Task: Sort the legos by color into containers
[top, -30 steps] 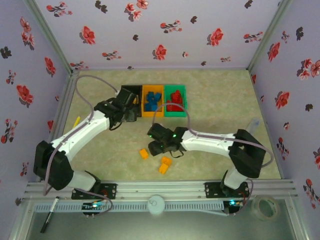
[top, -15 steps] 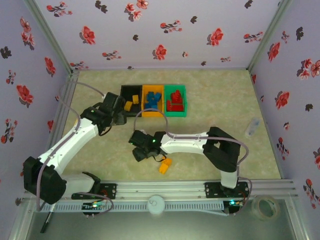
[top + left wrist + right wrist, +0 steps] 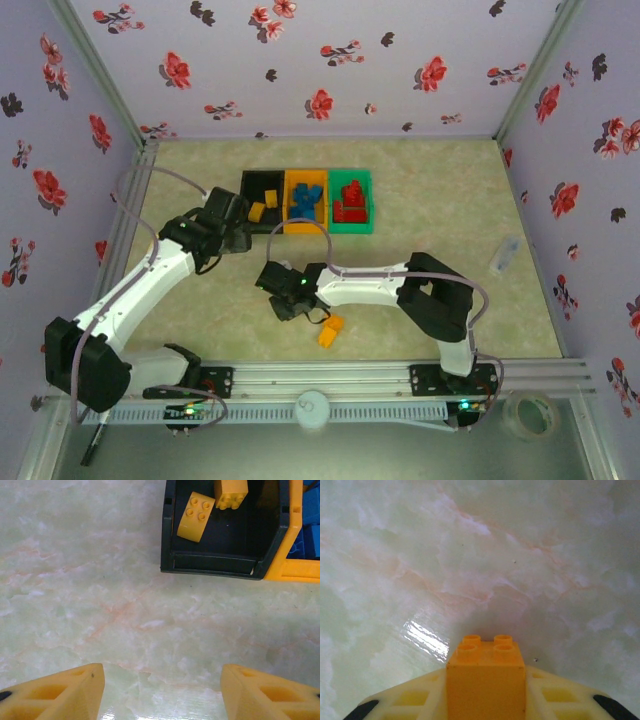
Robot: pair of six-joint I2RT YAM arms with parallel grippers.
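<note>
The containers stand joined in a row at the back: black bin [image 3: 247, 185], orange bin [image 3: 287, 208], green bin [image 3: 369, 205]. Yellow legos [image 3: 196, 516] lie in the black bin [image 3: 215, 562], blue legos [image 3: 306, 200] in the orange one, red legos [image 3: 350, 200] in the green one. My right gripper [image 3: 485, 682] is shut on a yellow-orange lego [image 3: 485, 690], studs forward, low over the table; from above it sits at mid-table [image 3: 290, 306]. Another orange lego [image 3: 330, 331] lies just right of it. My left gripper [image 3: 162, 692] hangs open and empty a little short of the black bin, left of it [image 3: 242, 232].
A clear small bottle [image 3: 503, 255] lies at the right of the table. A tape roll [image 3: 527, 415], a white knob [image 3: 312, 408] and a black marker [image 3: 95, 442] sit by the front rail. Floral walls close in three sides.
My right arm swung left to the orange lego and shut on it. My left arm drew back from the black bin, where a yellow lego now shows.
</note>
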